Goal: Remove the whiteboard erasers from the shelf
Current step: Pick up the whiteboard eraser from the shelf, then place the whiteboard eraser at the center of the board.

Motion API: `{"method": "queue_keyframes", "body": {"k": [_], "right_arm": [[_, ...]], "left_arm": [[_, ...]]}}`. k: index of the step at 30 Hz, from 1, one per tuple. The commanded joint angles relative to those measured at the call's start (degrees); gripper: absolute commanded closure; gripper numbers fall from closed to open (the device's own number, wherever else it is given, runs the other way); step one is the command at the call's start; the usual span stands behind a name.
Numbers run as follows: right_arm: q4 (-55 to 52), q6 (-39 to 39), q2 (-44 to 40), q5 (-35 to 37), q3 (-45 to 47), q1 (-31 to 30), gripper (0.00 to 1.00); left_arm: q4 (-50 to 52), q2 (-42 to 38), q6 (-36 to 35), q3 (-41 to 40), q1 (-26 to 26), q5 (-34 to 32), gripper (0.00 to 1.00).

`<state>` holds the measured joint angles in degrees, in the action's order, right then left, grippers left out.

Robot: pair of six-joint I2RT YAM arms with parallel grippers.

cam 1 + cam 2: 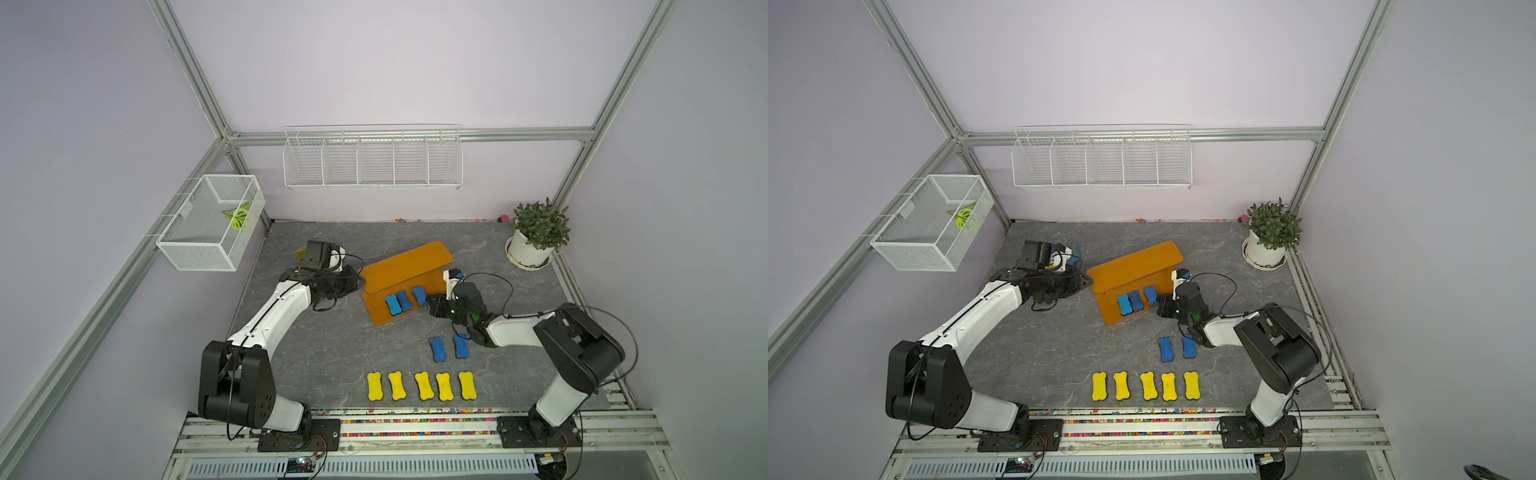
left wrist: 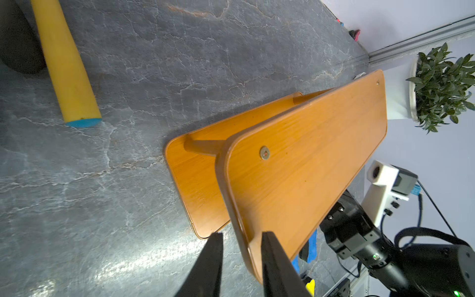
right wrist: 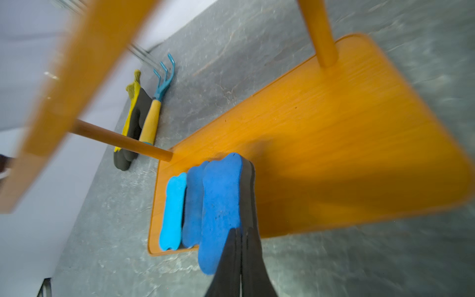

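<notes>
**Fig.** Eraser removal, top and wrist views, L to R.

**(a)** L gripper [image 2: 241, 234]: fingers clenched across the rim of the shelf [image 1: 407, 266] top board at its L end, apparently to steady it.

**(b)** Lower board, front edge: two blue erasers [image 3: 185, 208] lie flat, side by side. Apart from them on the R is the held eraser [image 3: 221, 205], tipped on edge with its dark underside facing away from them.

**(c)** R gripper [image 3: 241, 231]: fingers pinched tight on the near end of the held eraser. Whether that eraser is clear of the board can't be told, as the wrist view is blurred.

**(d)** Table [image 1: 311, 353]: two blue pads [image 1: 449, 348] lie near the R arm, and a yellow row [image 1: 422, 386] of five lies in front. By this count 7 of 10 are off and 3 remain on the shelf.

**Risks (est.):**
- The grip is at one end of soft foam, so the pad may twist or slip out.
- The pad is close to its neighbour, so a nudge may push that one off the edge.
- The top board overhangs close above, so a steep lift may knock it.
- If the L hold slips, the shelf may skid.
</notes>
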<state>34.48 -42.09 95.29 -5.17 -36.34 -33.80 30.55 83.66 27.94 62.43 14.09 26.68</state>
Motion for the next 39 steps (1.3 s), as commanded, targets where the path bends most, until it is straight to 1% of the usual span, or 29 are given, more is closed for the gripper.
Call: {"method": "queue_keyframes", "body": {"k": [1, 6, 10, 15, 19, 25, 30, 33, 35, 39], "right_arm": [[-5.9, 1.4, -6.3, 4.0, 3.0, -2.5, 1.00], [-14.5, -0.1, -17.1, 7.7, 8.4, -7.6, 1.00], [-19.7, -1.9, -21.6, 9.4, 10.0, -13.5, 1.00], [-22.0, -4.0, -21.6, 10.4, 11.0, -18.6, 1.00], [-22.4, -3.6, -20.4, 9.6, 11.3, -18.9, 1.00], [-22.5, -2.4, -15.9, 6.8, 10.0, -18.9, 1.00], [-25.5, -2.0, -16.0, 5.1, 8.9, -19.1, 0.99], [-28.4, -2.2, -17.3, 4.1, 8.6, -19.4, 0.96], [-29.8, -2.4, -18.2, 3.5, 8.7, -19.6, 0.91], [-31.4, -2.7, -19.6, 3.1, 8.7, -20.2, 0.77]], "left_arm": [[0.5, -1.6, -0.3, -0.6, 0.0, -0.3, 0.68], [0.2, -2.1, -0.2, -0.6, -0.1, 0.4, 0.68], [-0.1, -2.5, 0.0, -0.9, -0.1, 0.5, 0.68], [-0.1, -2.1, 0.1, -0.8, -0.1, 1.2, 0.68], [-0.4, -2.4, 0.3, -0.9, -0.1, 1.5, 0.68], [-0.4, -2.4, 0.1, -0.7, -0.1, 1.6, 0.67], [-0.1, -2.1, 0.0, -0.6, 0.0, 1.4, 0.68], [-0.1, -2.0, -0.1, -0.3, -0.1, 1.5, 0.68], [-0.1, -1.9, -0.1, -0.2, 0.0, 1.5, 0.67], [-0.1, -1.8, -0.1, -0.2, -0.1, 1.6, 0.68]]}}
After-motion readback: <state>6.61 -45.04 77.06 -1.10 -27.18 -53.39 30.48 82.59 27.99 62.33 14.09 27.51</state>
